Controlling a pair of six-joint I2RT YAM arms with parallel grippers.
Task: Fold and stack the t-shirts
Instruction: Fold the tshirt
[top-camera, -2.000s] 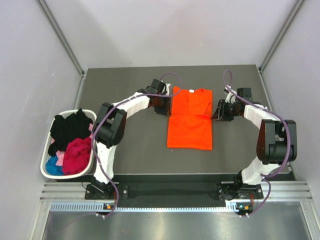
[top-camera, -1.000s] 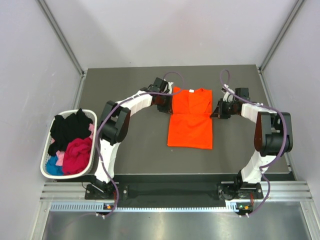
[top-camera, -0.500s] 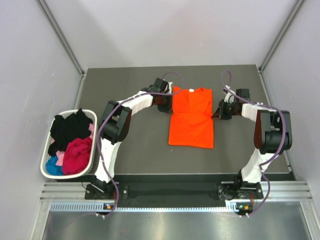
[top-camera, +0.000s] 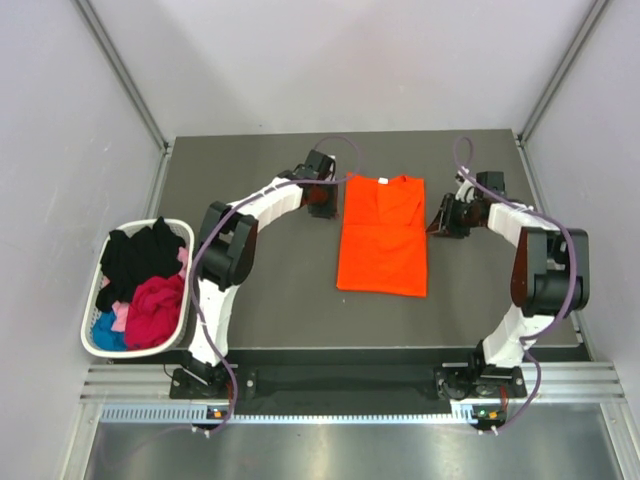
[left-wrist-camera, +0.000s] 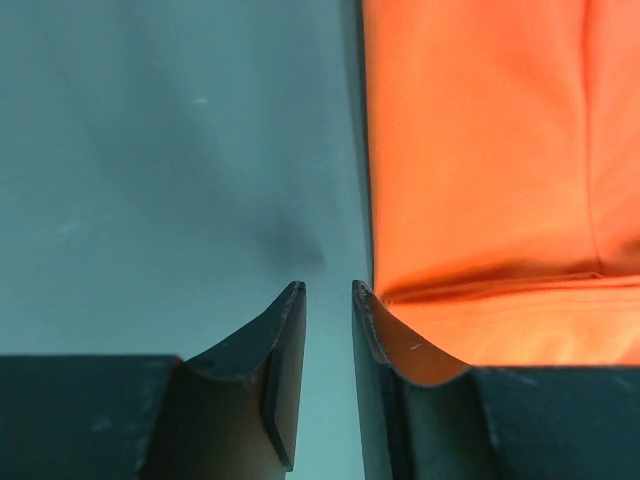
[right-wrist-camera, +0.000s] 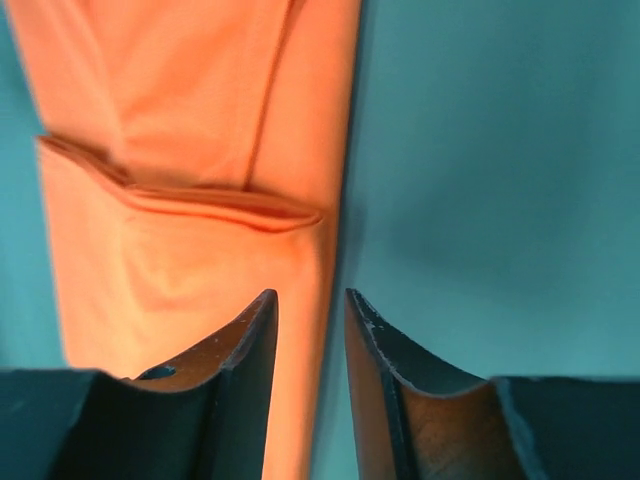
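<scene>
Orange t-shirt (top-camera: 381, 240) lies flat on the desk (top-camera: 260, 300), left hand (top-camera: 325, 203) and right hand (top-camera: 443, 222) flanking it, slightly parted, empty; soft, light cloth, probably best pinched at its side edges

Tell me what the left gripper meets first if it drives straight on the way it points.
Most likely the bare table, beside the orange t-shirt: the left gripper points at tabletop, though its shirt-side finger may brush the cloth edge. Depth is hard to judge.
</scene>
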